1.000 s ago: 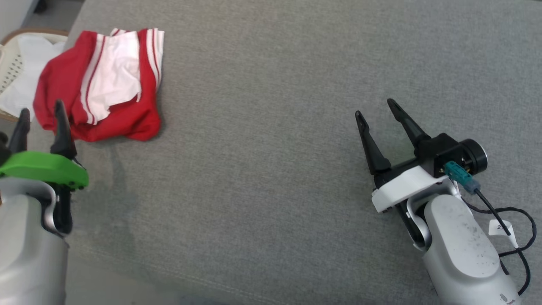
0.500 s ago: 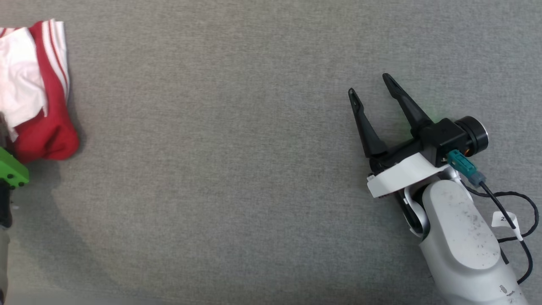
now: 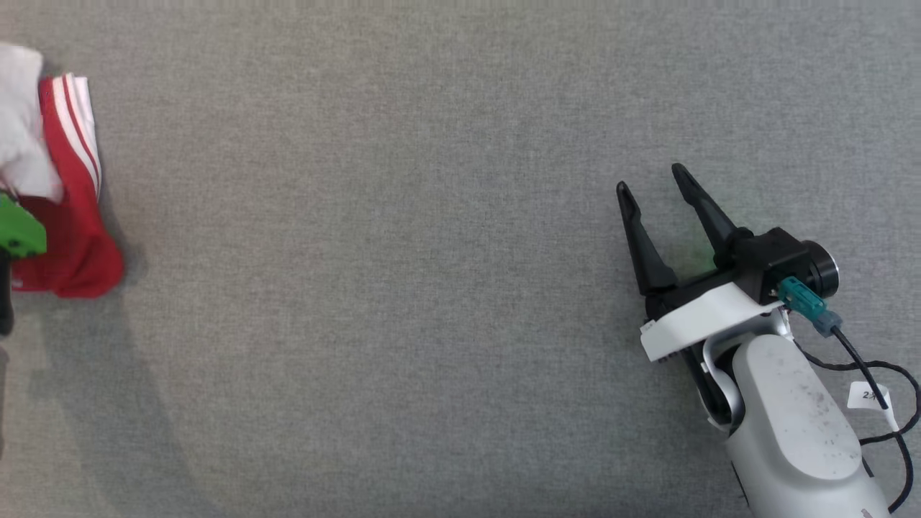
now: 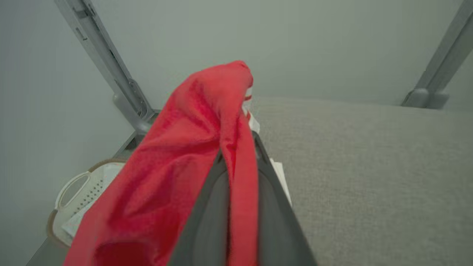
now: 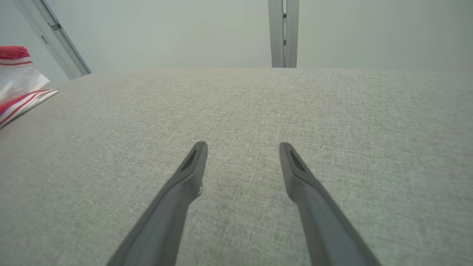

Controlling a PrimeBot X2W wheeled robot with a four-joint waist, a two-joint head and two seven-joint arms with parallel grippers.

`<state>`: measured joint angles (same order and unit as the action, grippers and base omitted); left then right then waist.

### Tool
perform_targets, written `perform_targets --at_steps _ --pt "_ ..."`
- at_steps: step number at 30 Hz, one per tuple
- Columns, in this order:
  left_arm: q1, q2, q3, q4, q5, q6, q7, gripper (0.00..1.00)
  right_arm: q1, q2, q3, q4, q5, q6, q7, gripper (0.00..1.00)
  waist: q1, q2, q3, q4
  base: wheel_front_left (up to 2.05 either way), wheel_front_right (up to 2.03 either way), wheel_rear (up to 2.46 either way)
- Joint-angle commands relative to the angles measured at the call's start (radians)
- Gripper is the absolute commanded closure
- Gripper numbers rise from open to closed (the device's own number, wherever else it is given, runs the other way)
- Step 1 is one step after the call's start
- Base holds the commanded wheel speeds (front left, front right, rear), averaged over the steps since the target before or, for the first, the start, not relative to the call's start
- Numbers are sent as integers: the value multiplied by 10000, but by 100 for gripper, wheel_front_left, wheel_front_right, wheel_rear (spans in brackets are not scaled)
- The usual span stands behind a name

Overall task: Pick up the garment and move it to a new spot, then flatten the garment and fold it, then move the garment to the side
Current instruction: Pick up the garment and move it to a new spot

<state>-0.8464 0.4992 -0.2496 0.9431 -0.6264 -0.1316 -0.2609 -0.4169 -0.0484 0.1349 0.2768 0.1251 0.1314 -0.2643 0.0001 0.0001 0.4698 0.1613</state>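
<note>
Clearly soft, light, floppy: red-and-white garment bunched at left edge of table, one fold pinched in closed left claw. Likely droops and unfurls if lifted; thick fold suits grip. Right claw open, empty, well apart.

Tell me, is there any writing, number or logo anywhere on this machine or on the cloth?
"2": on the small white tag hanging from the black cable; the cable crosses whatever follows, so the rest cannot be read.
Red and white garment: no lettering to be seen.
</note>
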Motion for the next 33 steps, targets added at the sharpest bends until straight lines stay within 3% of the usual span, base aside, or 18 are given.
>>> perform_targets --at_steps 1,7,14,26,30,31,32,33 --pt "1 -23 116 -550 160 24 -47 100 194 -50 12 44 109 -16 0 0 -1 -1 -656 -83 0 0 0" --pt "520 -631 154 -3197 584 24 -50 100 617 -45 37 115 537 -16 0 0 -1 -1 -1438 -612 0 0 0" --pt "1071 -1581 -995 -5160 455 24 -44 100 1120 -45 132 122 902 -16 -2 0 -1 -1 -2046 -1793 0 0 0" --pt "1061 -3373 -3687 -4884 200 24 -45 100 1466 -41 484 -36 1449 -16 -2 0 -1 -1 -2050 -4304 0 0 0" --pt "1153 -3786 -4450 -4435 124 24 -45 100 1591 -38 508 -88 1530 -16 -2 0 -1 -1 -1975 -4815 0 0 0" --pt "1186 -3847 -4587 -4332 122 24 -44 93 1626 -39 496 -93 1543 -16 -2 0 -1 -1 -1961 -4878 0 0 0" --pt "1256 -3919 -4719 -4204 69 24 -44 53 1628 -39 501 -98 1569 -16 -2 0 -1 -1 -1942 -4949 0 0 0" --pt "1309 -3955 -4747 -4123 60 24 -44 0 1626 -39 482 -105 1574 -16 -2 0 -1 -1 -1936 -4977 0 0 0"
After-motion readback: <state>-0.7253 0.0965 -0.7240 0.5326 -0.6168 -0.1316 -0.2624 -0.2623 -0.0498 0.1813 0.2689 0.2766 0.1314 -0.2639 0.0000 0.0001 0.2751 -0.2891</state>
